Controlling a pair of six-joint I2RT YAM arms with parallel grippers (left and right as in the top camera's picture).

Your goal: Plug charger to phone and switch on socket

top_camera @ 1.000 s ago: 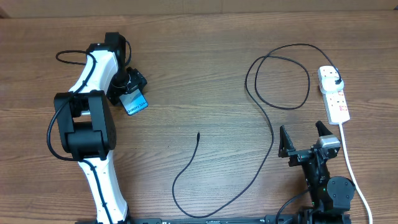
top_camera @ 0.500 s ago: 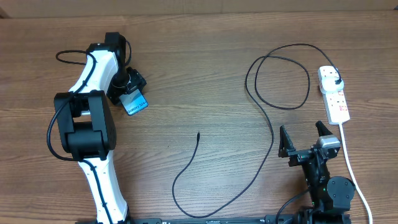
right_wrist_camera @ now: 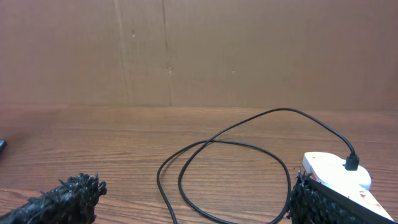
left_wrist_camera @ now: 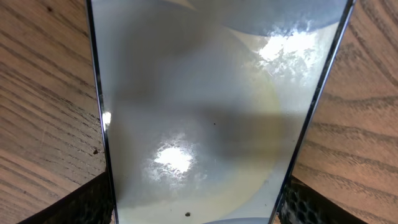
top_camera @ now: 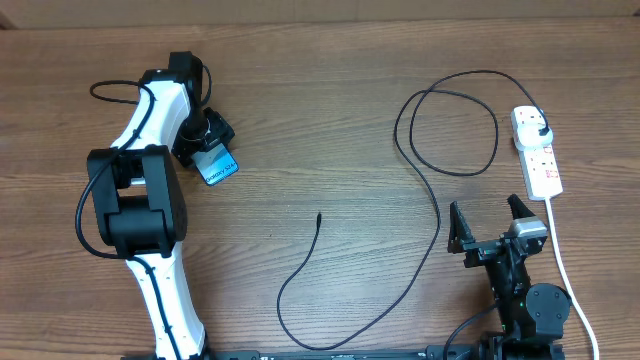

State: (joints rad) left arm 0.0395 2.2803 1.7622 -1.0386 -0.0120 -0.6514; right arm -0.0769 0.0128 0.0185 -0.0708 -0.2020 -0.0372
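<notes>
The phone (top_camera: 217, 166) with its light blue screen lies at the left of the table. My left gripper (top_camera: 203, 146) is shut on its upper end. In the left wrist view the phone's glossy screen (left_wrist_camera: 205, 112) fills the frame between my two fingers. The charger's black cable (top_camera: 437, 215) loops across the table; its connector tip (top_camera: 318, 216) lies free near the middle and its black plug (top_camera: 541, 130) sits in the white socket strip (top_camera: 537, 153) at the right. My right gripper (top_camera: 490, 226) is open and empty, raised at the right, near the socket (right_wrist_camera: 336, 173).
The socket's white cord (top_camera: 565, 270) runs down the right side past my right arm. The cable loop (right_wrist_camera: 217, 168) lies ahead of the right gripper. A cardboard wall (right_wrist_camera: 199, 50) stands behind the table.
</notes>
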